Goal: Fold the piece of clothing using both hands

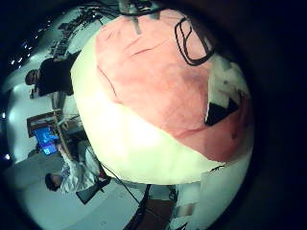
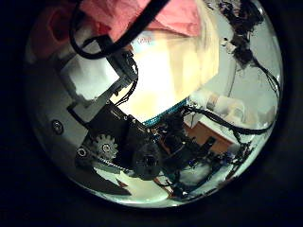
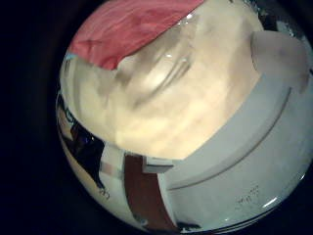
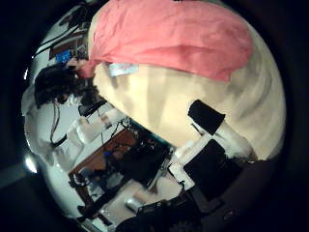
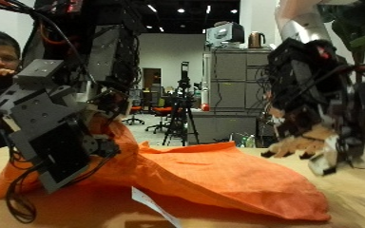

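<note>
While your left hand (image 5: 59, 133) sits right at one end of the orange garment (image 5: 214, 180), with cloth bunched against its fingers, you can't tell from any view whether it's actually pinching the fabric. The garment lies spread on the wooden table (image 5: 347, 204), long axis running from the left hand toward the right hand (image 5: 312, 104). That right hand hangs above the table past the garment's other end, clear of the cloth, fingers loosely curled and holding nothing. So the left is the closer one, and I'd guess the right needs to come down to its end before any fold.

The right thumb side palm view shows only part of the garment's (image 4: 174, 39) outline on the table, which the outside view shows best.
</note>
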